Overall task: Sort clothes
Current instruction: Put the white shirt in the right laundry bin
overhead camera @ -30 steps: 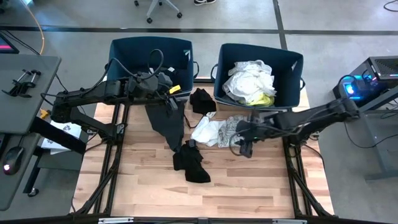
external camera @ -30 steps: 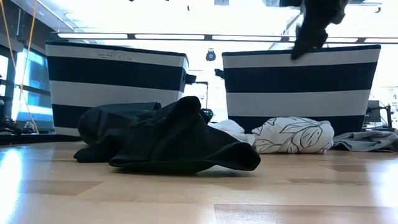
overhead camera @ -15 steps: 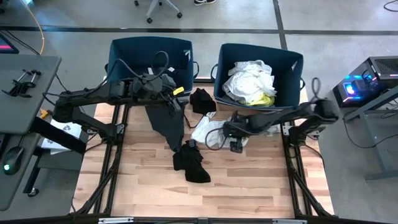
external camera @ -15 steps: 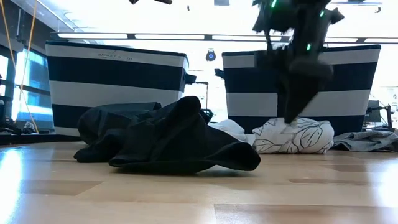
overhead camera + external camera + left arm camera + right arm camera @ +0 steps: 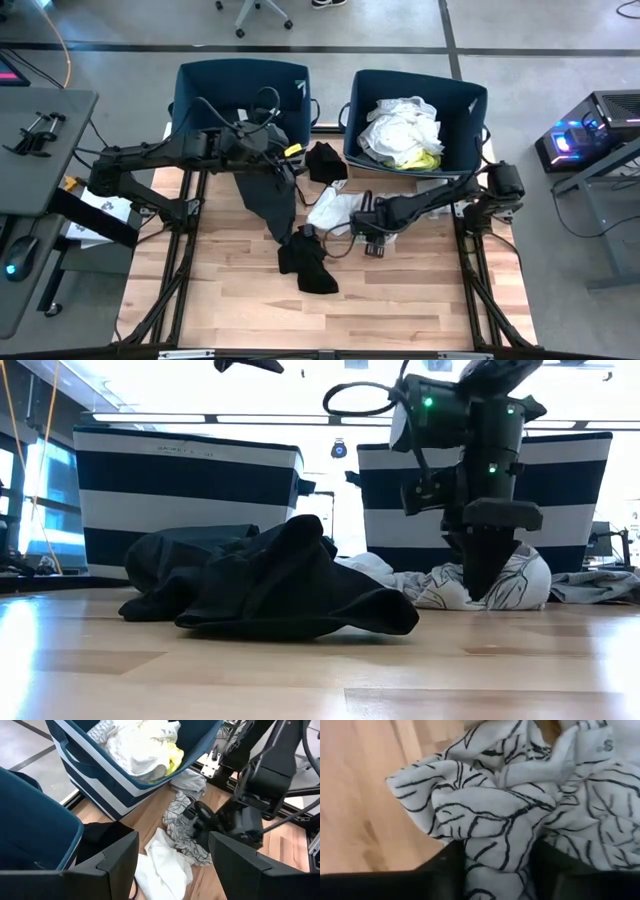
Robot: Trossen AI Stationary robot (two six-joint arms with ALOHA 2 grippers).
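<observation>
Overhead, I see the left gripper [image 5: 283, 160] raised near the left bin [image 5: 195, 85], a long dark grey garment [image 5: 270, 200] lying below it on the worktop [image 5: 400, 300]; the jaws are part open. A black heap [image 5: 310, 265] lies at its foot, another black piece [image 5: 325, 160] between the 2 bins. The right bin [image 5: 465, 100] holds white clothes [image 5: 400, 125] and a neon yellow one [image 5: 428, 160]. The right gripper [image 5: 372, 228] is down over the leaf-patterned garment [image 5: 368, 202], beside a white garment [image 5: 332, 212].

From worktop level, the right gripper [image 5: 485, 575] points straight down, tip on the patterned garment [image 5: 520, 585] before the right striped bin [image 5: 580, 485]. The black heap [image 5: 280, 585] sits left of it.

Left wrist camera: white garment [image 5: 162, 865] and patterned garment [image 5: 180, 820] lie on the wood, the right gripper [image 5: 200, 817] upon the latter.

Right wrist camera: patterned garment [image 5: 520, 810] fills the gap between the spread fingers [image 5: 445, 865]; jaws closing on it.
</observation>
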